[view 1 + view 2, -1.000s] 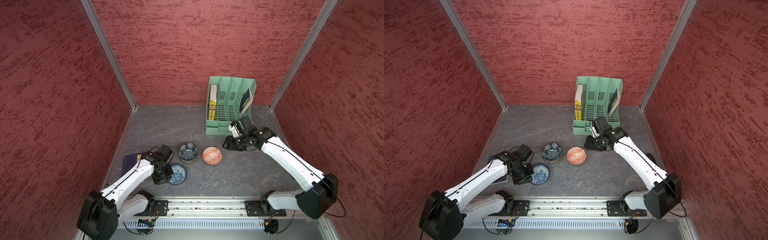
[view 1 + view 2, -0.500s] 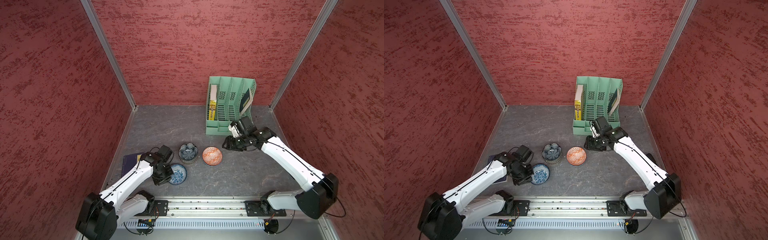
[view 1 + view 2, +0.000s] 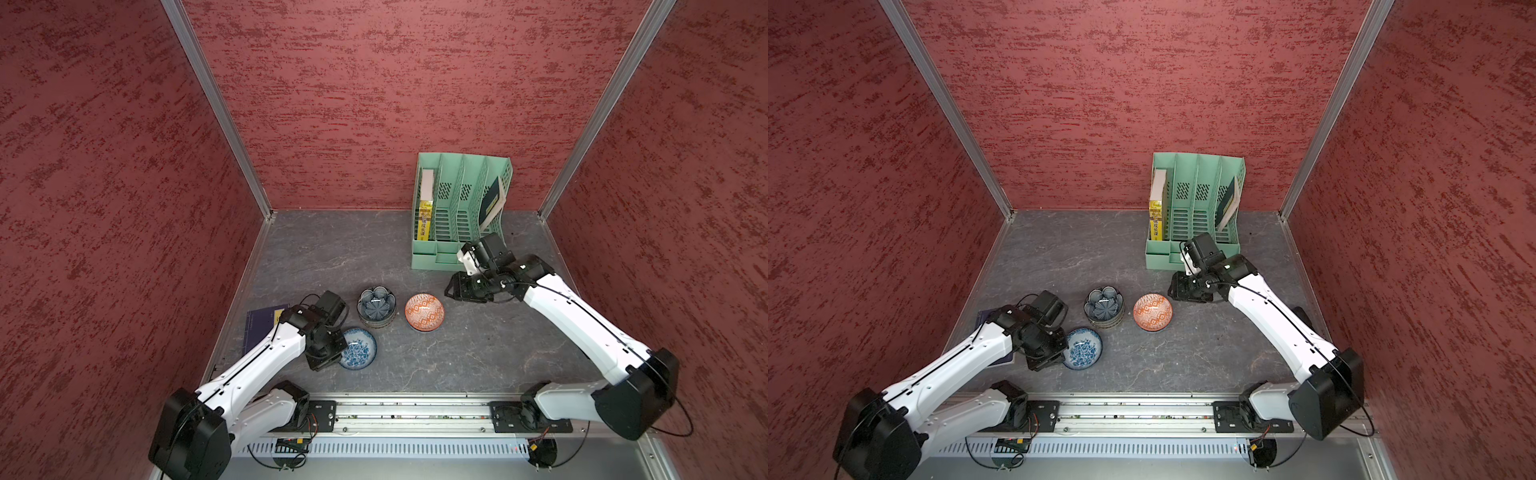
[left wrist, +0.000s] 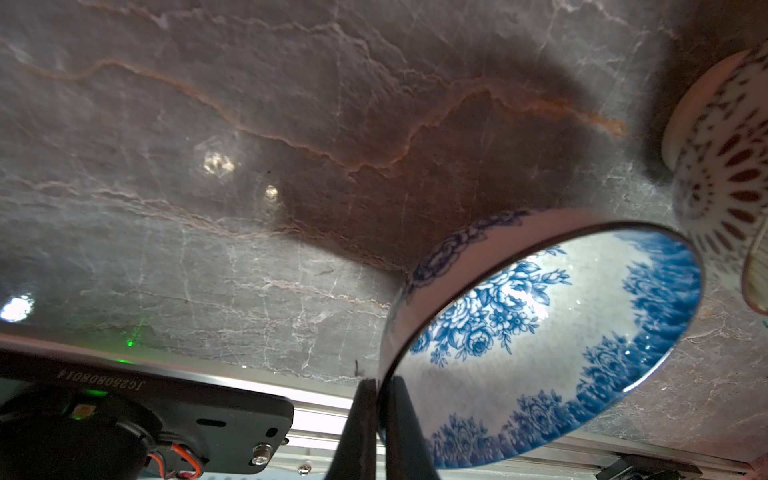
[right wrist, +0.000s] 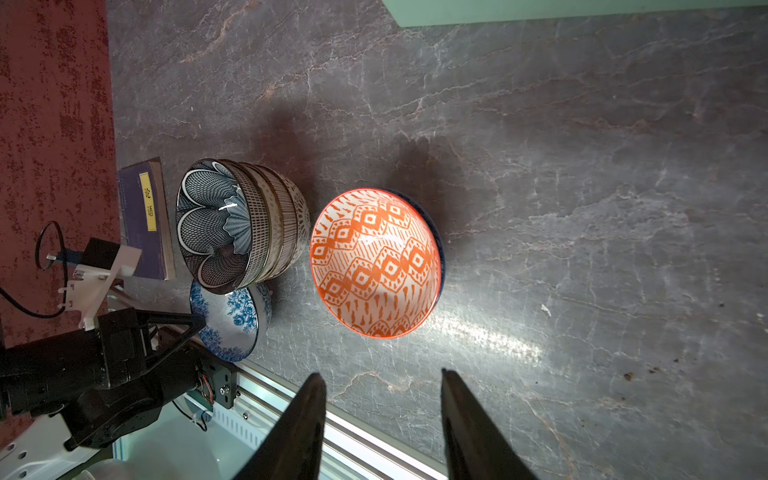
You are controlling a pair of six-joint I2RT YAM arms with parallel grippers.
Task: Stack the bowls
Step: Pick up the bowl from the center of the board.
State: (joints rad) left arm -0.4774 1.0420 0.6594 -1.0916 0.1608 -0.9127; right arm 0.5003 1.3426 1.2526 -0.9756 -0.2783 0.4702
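Jaws of left gripper [image 4: 377, 388] clamped tight on rim of blue-white floral bowl [image 4: 540, 340], one finger inside, one outside. Bowl low over surface [image 3: 332, 257], just beside bowl stack [image 3: 376, 309] topped by dark flower-shaped bowl [image 5: 216, 224]; lifted or resting, cannot tell. Orange geometric bowl [image 3: 424, 311] near stack, not touching. Right gripper [image 5: 380, 374] half open, empty, hovering between that bowl and mint file rack [image 3: 457, 208]. Purple book [image 5: 145, 216] lies under left arm.
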